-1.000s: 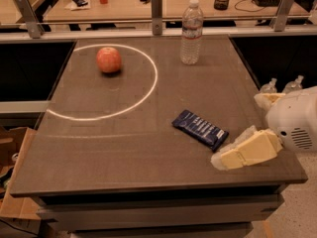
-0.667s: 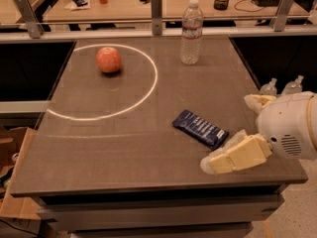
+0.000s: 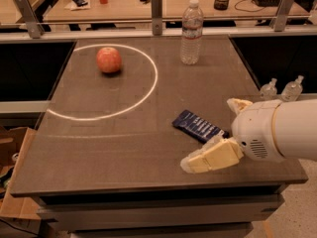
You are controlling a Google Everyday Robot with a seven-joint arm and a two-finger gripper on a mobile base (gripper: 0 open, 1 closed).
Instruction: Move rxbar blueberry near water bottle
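Note:
The rxbar blueberry (image 3: 197, 125) is a dark navy wrapper lying flat on the grey table (image 3: 124, 143), right of centre near the front. The water bottle (image 3: 191, 32) stands upright at the table's far edge, clear with a white cap and a white-and-red label. My gripper (image 3: 210, 133) comes in from the right at the bar's right end. It is open, with one cream finger (image 3: 213, 157) in front of the bar and the other (image 3: 238, 105) behind it. Nothing is held.
A red-orange apple (image 3: 109, 60) sits inside a white circle (image 3: 148, 88) drawn on the table's left half. Two small bottles (image 3: 281, 89) stand off the table's right side. A railing with metal posts (image 3: 157, 11) runs behind the table.
My gripper has moved left and slightly forward, closer to the bar's right end. The bar, bottle and apple have not moved.

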